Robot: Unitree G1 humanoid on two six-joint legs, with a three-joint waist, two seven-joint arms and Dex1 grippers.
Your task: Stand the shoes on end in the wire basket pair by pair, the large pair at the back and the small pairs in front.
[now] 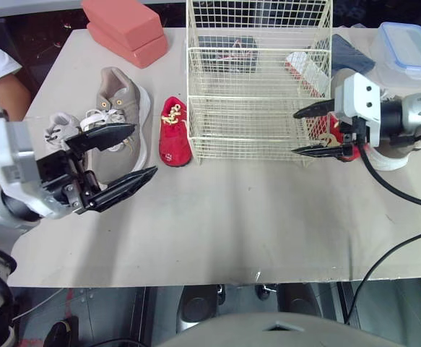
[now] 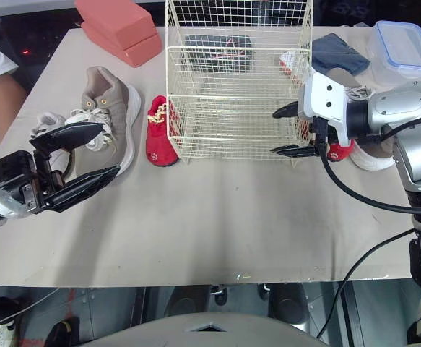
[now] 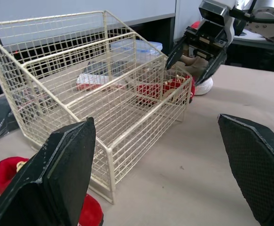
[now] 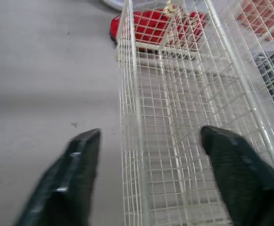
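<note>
my left gripper (image 1: 144, 150) is spread wide and holds nothing, hovering over the table (image 1: 232, 231) just in front of a large grey-tan shoe (image 1: 120, 116) that lies flat on its sole. a small white shoe (image 1: 57, 129) sits beside that one, partly behind the gripper. my right gripper (image 1: 294, 133) is spread too, at the right end of the wire basket (image 1: 246, 137); in the right wrist view one wire wall runs between its two fingers, and i cannot tell if they touch it. a small red shoe (image 1: 172, 132) lies just beside the basket's left front corner, and another red shoe (image 2: 338, 150) sits by its right front corner, behind the right gripper, next to a white-soled shoe (image 2: 372, 157). further back are two pink blocks (image 1: 123, 29), a lidded plastic box (image 1: 409, 47) and a dark cloth (image 1: 351, 52). a person's arm (image 1: 4, 90) rests at the table's left edge.
</note>
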